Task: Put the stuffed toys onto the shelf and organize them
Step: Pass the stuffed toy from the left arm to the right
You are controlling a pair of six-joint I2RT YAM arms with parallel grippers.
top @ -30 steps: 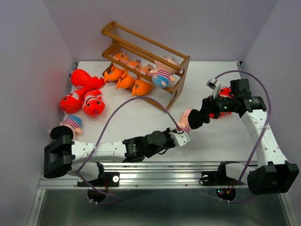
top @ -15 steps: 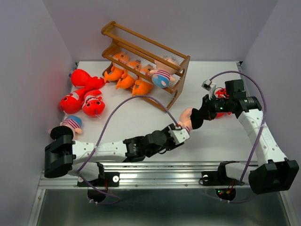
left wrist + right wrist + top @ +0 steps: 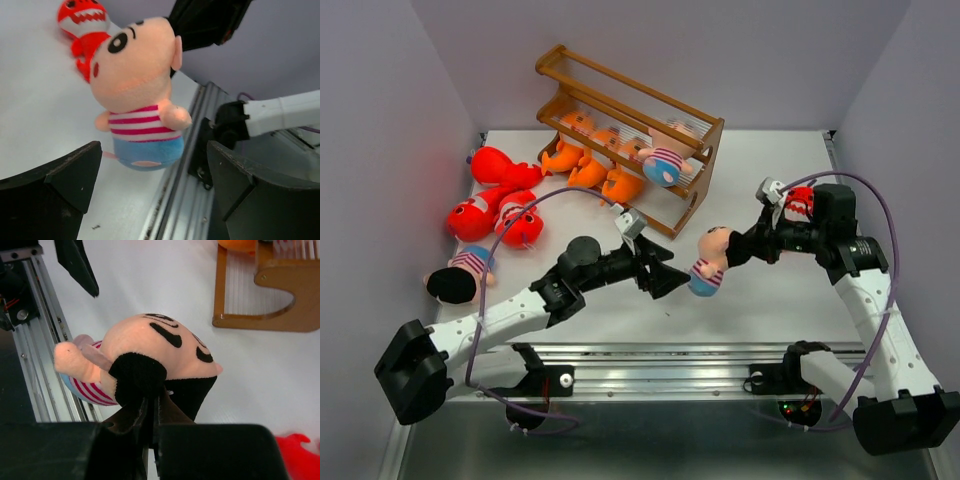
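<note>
Task part done: the right gripper (image 3: 747, 247) pinches the black hair of a striped doll (image 3: 708, 258), the left gripper (image 3: 670, 276) is spread empty just beside it, the shelf (image 3: 620, 105) beyond both carries orange fish (image 3: 588, 172) and a shelved doll (image 3: 663, 165), and red sharks (image 3: 498, 215) and a loose doll (image 3: 460, 275) lie unshelved well left of the left gripper.

A striped doll (image 3: 708, 262) hangs by its black hair. Orange fish (image 3: 588, 172) and a second doll (image 3: 663, 166) lie on the brown shelf (image 3: 700, 190), red sharks (image 3: 518, 222) beside it.
</note>
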